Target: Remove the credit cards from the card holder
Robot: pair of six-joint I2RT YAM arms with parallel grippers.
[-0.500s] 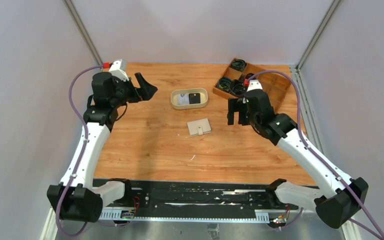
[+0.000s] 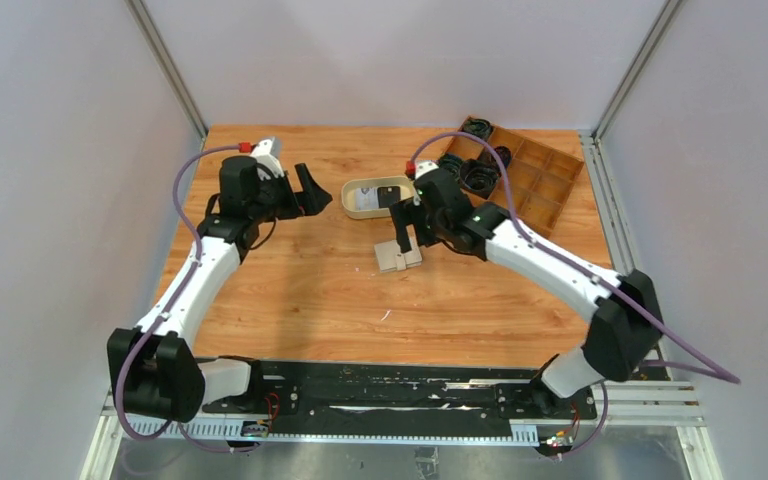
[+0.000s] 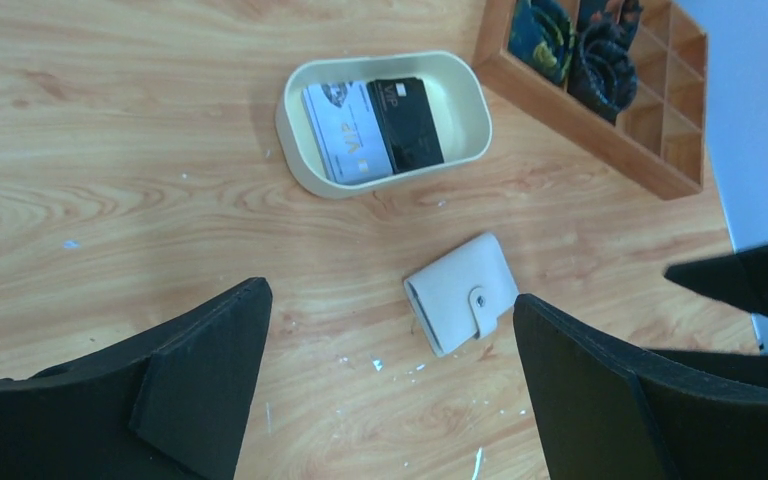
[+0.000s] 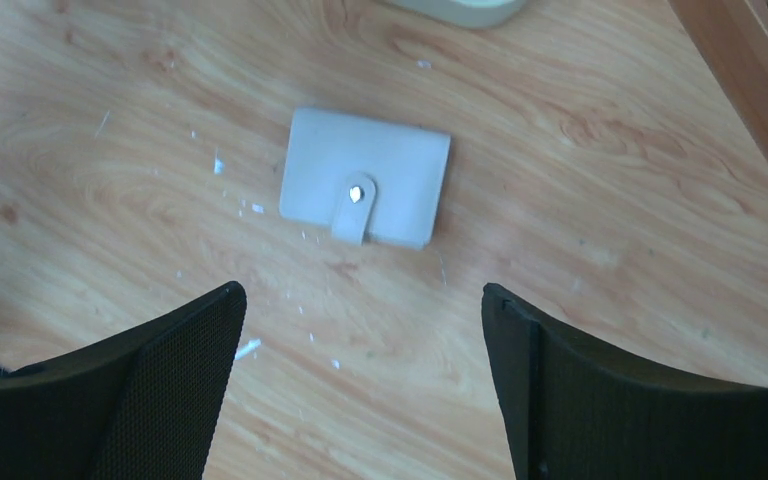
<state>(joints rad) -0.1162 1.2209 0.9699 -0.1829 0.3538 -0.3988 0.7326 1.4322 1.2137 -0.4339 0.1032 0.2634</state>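
Between right end effector [image 4: 360,295] fingers: wide gap, nothing held or touched; bare desk [image 4: 610,220] shows through.
Just ahead of it: card holder [image 4: 365,190] lies flat on the desk, folded, snap tab fastened, apart from both fingers.
Left end effector [image 3: 390,295]: also spread wide and empty; the holder lies ahead, between its fingers' lines.
Farther ahead of left end effector: oval tray [image 3: 360,188] holding the credit cards [image 3: 405,125], white beside black.
Farthest: wooden box [image 3: 580,130], rolled-up patterned cloths, cut off at the frame edge.
Hidden: holder's inside; overhead, the right end effector covers part of holder and tray.
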